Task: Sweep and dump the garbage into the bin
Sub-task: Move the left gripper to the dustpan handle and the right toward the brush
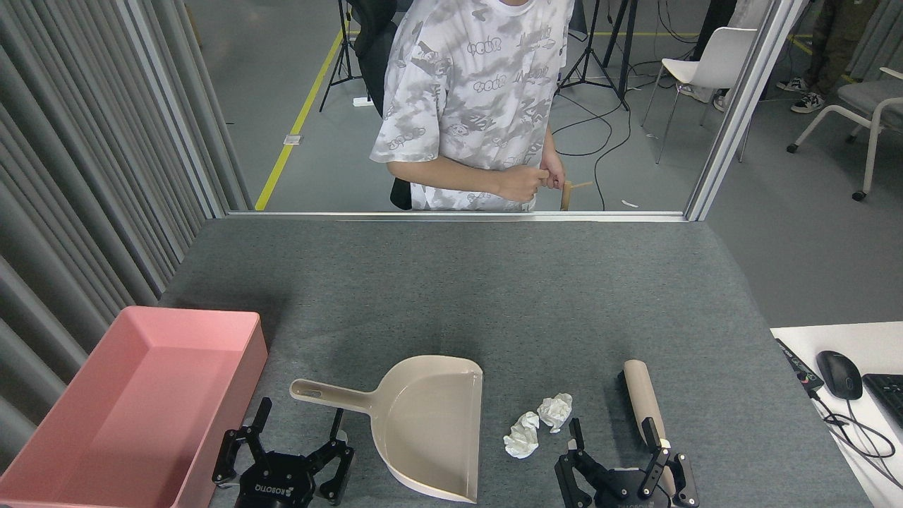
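Nothing has been picked up yet, so the task looks to be at its opening step: taking hold of the tools. The left end effector (295, 439) hangs with its fingers spread and empty, just short of the long handle of the beige plastic dustpan (430, 423), which lies flat on the grey felt table (494, 296) ahead of it and to its right. The right end effector (615, 451) is also spread wide; the beige cylindrical brush handle (640, 398) lies below, passing under its right finger, but no grip has formed. The 2 small crumpled white paper wads (537, 423) sit touching each other just left of the right end effector, beside the dustpan's open mouth. The large shallow pink plastic bin (141, 395) stands left of the left end effector, empty. Next, in my judgement, each end effector must close on its handle before any sweeping.
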You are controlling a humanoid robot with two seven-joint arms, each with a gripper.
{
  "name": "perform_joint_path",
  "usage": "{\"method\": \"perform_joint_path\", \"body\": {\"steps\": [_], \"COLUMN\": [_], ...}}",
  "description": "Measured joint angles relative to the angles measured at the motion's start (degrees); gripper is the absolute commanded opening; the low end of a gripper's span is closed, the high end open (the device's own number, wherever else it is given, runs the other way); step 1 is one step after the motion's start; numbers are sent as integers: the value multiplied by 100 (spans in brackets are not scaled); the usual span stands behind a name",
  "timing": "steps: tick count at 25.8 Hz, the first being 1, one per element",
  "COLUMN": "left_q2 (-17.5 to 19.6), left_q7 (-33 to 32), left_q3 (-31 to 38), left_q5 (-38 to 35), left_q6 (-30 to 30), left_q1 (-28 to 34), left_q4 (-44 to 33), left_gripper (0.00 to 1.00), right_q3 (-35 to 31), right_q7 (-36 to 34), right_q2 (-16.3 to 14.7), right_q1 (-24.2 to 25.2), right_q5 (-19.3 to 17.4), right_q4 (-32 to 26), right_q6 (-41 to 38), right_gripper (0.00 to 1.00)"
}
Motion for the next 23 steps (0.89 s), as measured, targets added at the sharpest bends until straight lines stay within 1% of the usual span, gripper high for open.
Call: {"method": "perform_joint_path", "body": {"steps": [7,9,12,15,23], "left_q2": [0,0,0,0,-1], "left_q7": [-52,-72,-82,-94,-107], "left_q3": [28,33,37,43,-46], "left_q5": [115,286,727,1390,4211], "left_q6": [11,16,21,31,122], "left_q1": [0,0,0,0,0], "left_q4": [0,0,0,0,15], "left_gripper": [100,100,100,100,100], "right_q3": [-86,-144,-320,-518,-904], "right_q7": [22,22,33,55,92], "right_q2": [-1,-1,-6,-15,-89], "right_q1": [-3,-4,-6,-8,63], "right_q5": [-5,-8,-16,-20,-49], "right_q4": [0,0,0,0,0], "right_q6": [-19,-73,-247,-397,-496], "right_gripper": [99,99,99,99,99]}}
